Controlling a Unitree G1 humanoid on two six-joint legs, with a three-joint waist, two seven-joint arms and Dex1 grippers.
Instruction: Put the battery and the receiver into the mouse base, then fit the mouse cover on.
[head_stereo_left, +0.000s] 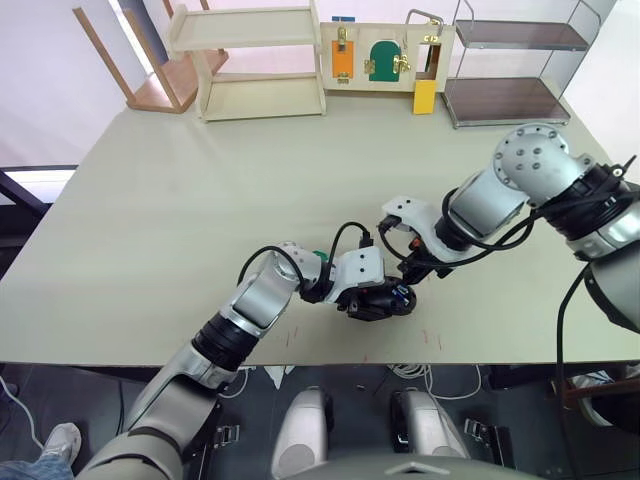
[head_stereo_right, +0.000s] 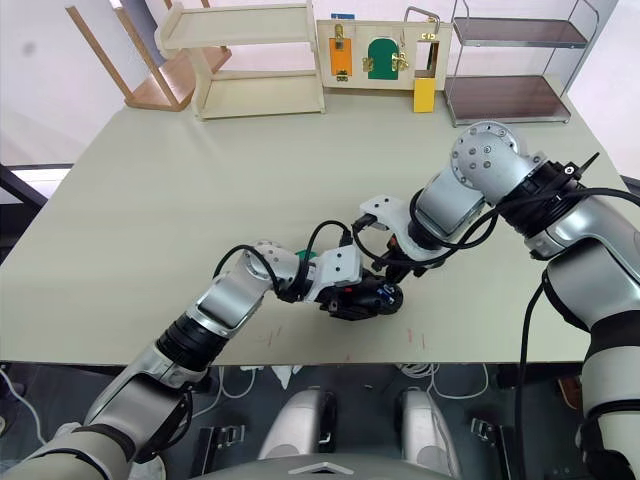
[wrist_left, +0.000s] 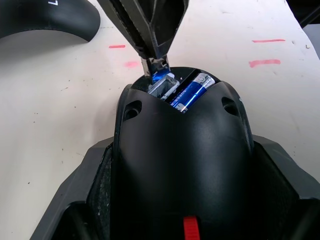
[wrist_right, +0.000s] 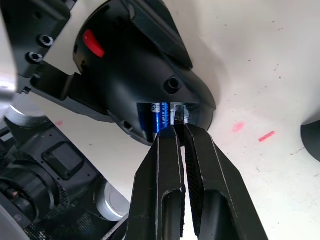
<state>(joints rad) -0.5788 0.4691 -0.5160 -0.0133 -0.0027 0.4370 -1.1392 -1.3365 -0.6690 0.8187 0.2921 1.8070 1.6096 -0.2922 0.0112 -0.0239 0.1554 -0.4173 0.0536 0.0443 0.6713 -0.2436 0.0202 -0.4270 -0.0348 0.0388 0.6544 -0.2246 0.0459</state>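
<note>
Our left claw (wrist_left: 170, 210) clamps the mouse base (wrist_left: 182, 150) on the pale tabletop (head_stereo_left: 200, 200); our bent right claw (wrist_right: 180, 127) pinches the receiver (wrist_right: 178, 114) beside the battery (wrist_left: 192, 92).

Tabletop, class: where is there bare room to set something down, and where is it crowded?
Free: the wide table stretch between the wooden shelf at the far edge and the arms, plus the robot's left side. Crowded: near the front edge, where the left gripper holds the mouse base, battery inside, and the right gripper pinches the receiver at its slot; the mouse cover lies just beyond.
</note>
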